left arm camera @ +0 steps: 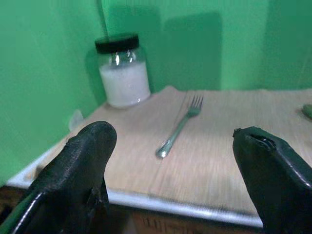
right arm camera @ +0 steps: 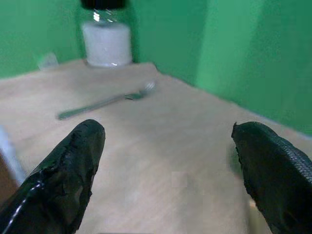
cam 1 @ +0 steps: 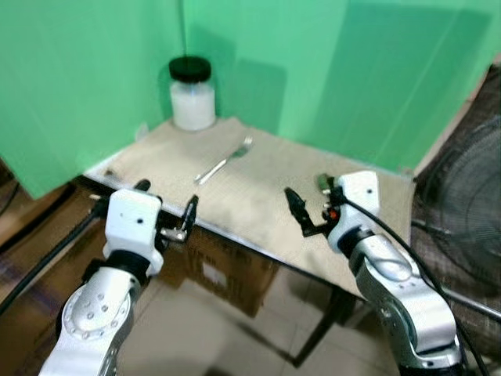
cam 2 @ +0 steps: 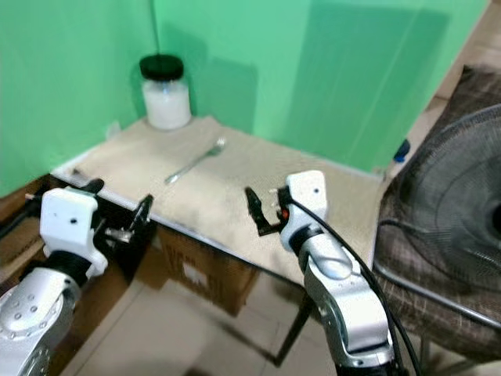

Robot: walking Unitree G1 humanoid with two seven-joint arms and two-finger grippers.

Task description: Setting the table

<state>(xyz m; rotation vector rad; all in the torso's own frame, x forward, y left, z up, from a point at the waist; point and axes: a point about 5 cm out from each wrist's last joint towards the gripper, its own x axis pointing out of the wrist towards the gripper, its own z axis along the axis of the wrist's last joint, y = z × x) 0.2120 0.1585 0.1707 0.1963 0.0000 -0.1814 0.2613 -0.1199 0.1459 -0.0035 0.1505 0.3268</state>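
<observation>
Resting surface: a table (cam 1: pixel 258 168) with a beige top is seen set into a corner of green backdrop panels (cam 1: pixel 94 70).
Fork: a metal fork (cam 1: pixel 225 161) is laid flat near the middle of the tabletop, tines turned toward the back wall, handle toward the front edge; it is touched by neither gripper.
Jar: a glass jar (cam 1: pixel 192 95) with a black lid and white contents is stood upright in the far corner, well apart from the fork.
Left gripper: the left gripper (cam 1: pixel 167 208) is held at the table's front edge, near its left corner; fingers are spread wide, nothing held between them.
Right gripper: the right gripper (cam 1: pixel 308 205) is held well above the right part of the tabletop; fingers are spread wide and empty.
Small green item: a blurred greenish object (cam 1: pixel 322 182), possibly lying on the table just beside the right gripper, is not identifiable.
Surroundings: a cardboard box (cam 1: pixel 223 270) is seen under the table; a floor fan (cam 2: pixel 450 204) is stood to the right.
</observation>
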